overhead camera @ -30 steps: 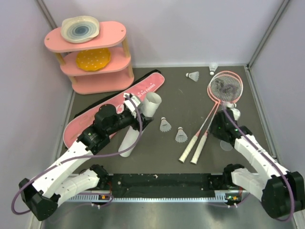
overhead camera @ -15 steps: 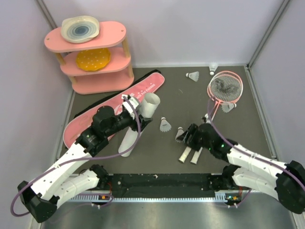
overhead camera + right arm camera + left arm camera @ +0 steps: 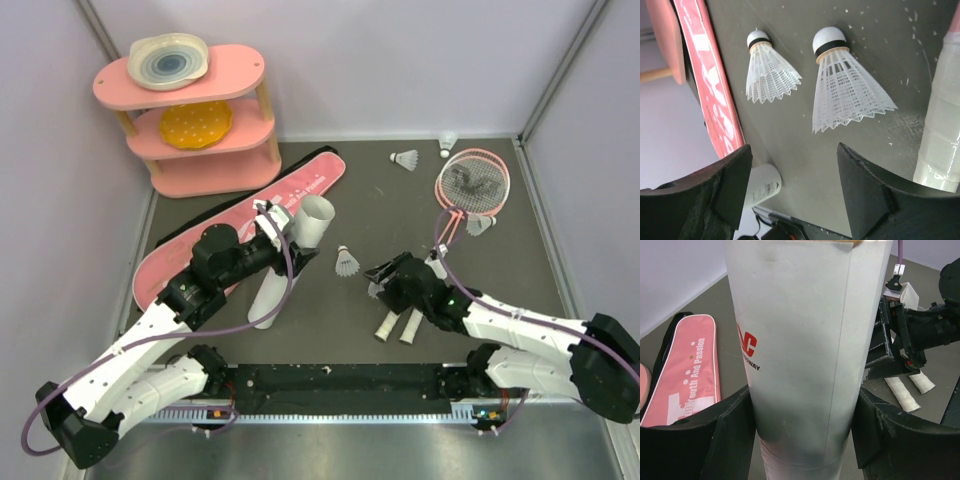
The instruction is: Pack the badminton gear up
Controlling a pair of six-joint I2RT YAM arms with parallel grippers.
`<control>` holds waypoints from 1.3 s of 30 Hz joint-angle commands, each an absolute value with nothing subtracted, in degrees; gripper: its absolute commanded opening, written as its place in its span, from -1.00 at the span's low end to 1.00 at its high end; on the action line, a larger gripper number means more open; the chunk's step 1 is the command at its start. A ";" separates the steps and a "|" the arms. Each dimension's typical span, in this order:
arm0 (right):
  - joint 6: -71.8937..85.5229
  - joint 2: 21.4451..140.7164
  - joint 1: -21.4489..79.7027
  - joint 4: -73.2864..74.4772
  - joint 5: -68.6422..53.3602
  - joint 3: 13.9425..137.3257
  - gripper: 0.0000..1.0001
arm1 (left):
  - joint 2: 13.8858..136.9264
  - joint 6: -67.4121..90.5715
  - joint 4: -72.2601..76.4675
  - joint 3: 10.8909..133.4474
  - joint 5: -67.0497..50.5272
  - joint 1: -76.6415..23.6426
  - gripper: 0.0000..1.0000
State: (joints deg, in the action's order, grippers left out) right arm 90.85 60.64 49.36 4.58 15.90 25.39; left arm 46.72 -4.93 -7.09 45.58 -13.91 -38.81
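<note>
Shuttlecock (image 3: 847, 95) nearest the racket handles (image 3: 386, 327) lies on the table (image 3: 560, 240) just ahead of my right arm's jaws, which gape empty, cork pointing away, skirt toward them, while my left arm's jaws clasp the white tube (image 3: 800, 340).

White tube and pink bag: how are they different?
The white tube is round and white with a little red print. The pink bag is flat and pink with white words.

The white tube is squeezed in the left gripper. The pink bag lies on the table with no gripper holding it.

Both are long.
</note>
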 commanded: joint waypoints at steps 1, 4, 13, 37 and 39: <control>96.76 62.22 50.45 6.68 22.04 29.18 0.30 | 45.79 -5.80 -3.60 45.79 -13.36 -39.11 -0.68; 98.26 63.71 50.36 6.76 25.12 29.62 0.17 | 46.32 -5.45 -3.60 46.05 -14.59 -39.11 -0.68; 100.99 68.46 50.36 7.29 27.86 32.08 0.04 | 47.37 -5.10 -3.60 46.05 -15.20 -39.11 -0.68; 16.85 67.24 37.44 24.45 -7.10 61.05 -1.00 | 49.39 -6.59 -3.78 45.97 -14.94 -39.20 -0.69; 12.50 66.27 37.44 30.73 -12.80 68.42 -1.00 | 49.74 -7.38 -3.78 45.97 -15.99 -39.20 -0.68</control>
